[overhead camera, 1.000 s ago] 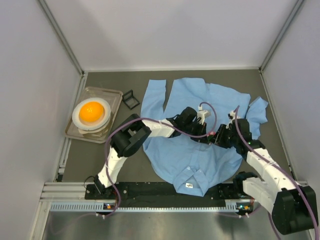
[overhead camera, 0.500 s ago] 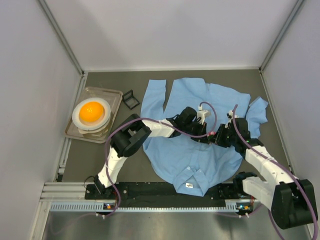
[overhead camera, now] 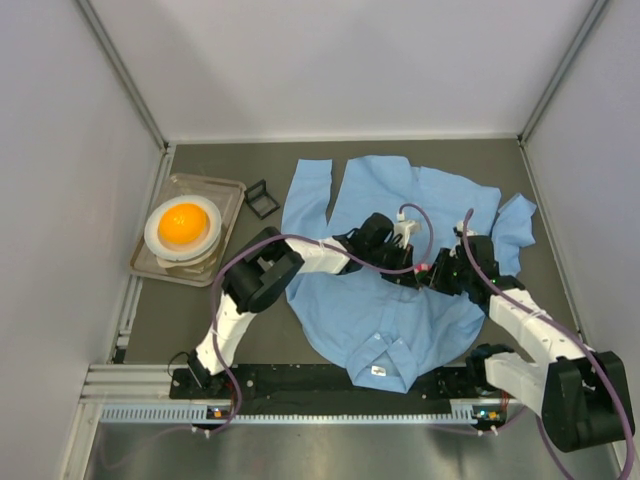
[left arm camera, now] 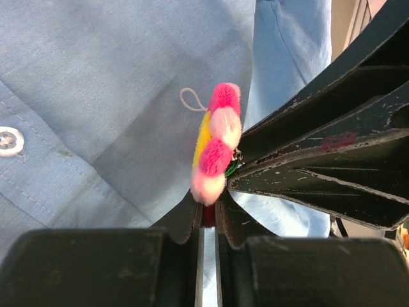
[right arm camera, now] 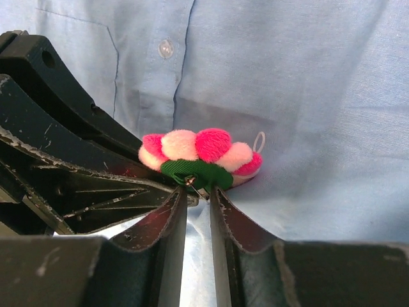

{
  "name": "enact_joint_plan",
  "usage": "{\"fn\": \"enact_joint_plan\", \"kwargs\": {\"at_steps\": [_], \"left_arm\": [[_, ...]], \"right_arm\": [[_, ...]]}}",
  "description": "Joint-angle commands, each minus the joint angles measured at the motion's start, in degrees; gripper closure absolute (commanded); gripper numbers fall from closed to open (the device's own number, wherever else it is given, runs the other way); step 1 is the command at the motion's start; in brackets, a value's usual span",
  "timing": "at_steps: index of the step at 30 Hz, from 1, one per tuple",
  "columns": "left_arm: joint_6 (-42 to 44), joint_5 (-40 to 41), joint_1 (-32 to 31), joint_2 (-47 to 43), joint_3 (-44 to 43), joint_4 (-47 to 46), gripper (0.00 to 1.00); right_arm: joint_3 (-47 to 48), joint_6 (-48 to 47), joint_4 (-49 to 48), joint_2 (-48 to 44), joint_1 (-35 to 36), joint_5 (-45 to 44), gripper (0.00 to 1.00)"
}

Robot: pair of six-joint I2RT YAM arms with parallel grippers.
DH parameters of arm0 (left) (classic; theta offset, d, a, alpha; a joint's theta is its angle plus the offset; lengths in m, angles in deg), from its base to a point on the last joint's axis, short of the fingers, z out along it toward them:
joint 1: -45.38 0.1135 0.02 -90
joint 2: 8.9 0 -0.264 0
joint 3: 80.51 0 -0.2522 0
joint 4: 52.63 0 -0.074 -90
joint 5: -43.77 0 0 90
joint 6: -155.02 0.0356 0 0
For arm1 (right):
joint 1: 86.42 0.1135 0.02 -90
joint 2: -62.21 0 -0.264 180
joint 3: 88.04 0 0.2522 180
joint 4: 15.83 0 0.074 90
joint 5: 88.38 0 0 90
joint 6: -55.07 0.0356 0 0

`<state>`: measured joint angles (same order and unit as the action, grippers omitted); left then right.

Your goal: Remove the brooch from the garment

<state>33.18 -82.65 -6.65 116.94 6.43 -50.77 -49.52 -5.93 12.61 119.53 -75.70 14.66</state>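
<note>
The light blue shirt (overhead camera: 360, 315) lies flat on the table, collar towards the arms. The pink brooch (overhead camera: 424, 268) sits on its chest, between both grippers. In the left wrist view the brooch (left arm camera: 216, 144) stands on edge, its yellow face to the left, and my left gripper (left arm camera: 206, 208) is shut on its lower petal. In the right wrist view my right gripper (right arm camera: 198, 192) is closed narrowly on the metal pin under the brooch's (right arm camera: 201, 150) green backing. The other arm's black fingers (right arm camera: 77, 173) touch the brooch from the left.
A clear tray (overhead camera: 232, 190) at the left holds a white plate with an orange ball (overhead camera: 183, 222). A small black stand (overhead camera: 262, 198) lies beside it. Grey walls close in the table on three sides. Shirt buttons (right arm camera: 165, 48) show near the brooch.
The right arm has shifted slightly. Both grippers stay together at the brooch, and the shirt has not visibly moved.
</note>
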Motion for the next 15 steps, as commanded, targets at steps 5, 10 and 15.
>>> {"fn": "enact_joint_plan", "kwargs": {"at_steps": [5, 10, 15], "left_arm": [[-1.4, -3.5, 0.0, 0.6, -2.6, -2.5, 1.00], [-3.7, -5.4, 0.3, 2.3, -4.0, -1.1, 1.00], [-4.6, -7.6, 0.4, 3.3, -4.9, 0.9, 1.00]], "right_arm": [[0.7, -0.4, -2.1, 1.0, -0.1, 0.2, 0.85], [0.4, -0.1, -2.5, -0.1, -0.1, 0.1, 0.96], [0.5, 0.0, -3.2, -1.1, -0.1, -1.1, 1.00]]}}
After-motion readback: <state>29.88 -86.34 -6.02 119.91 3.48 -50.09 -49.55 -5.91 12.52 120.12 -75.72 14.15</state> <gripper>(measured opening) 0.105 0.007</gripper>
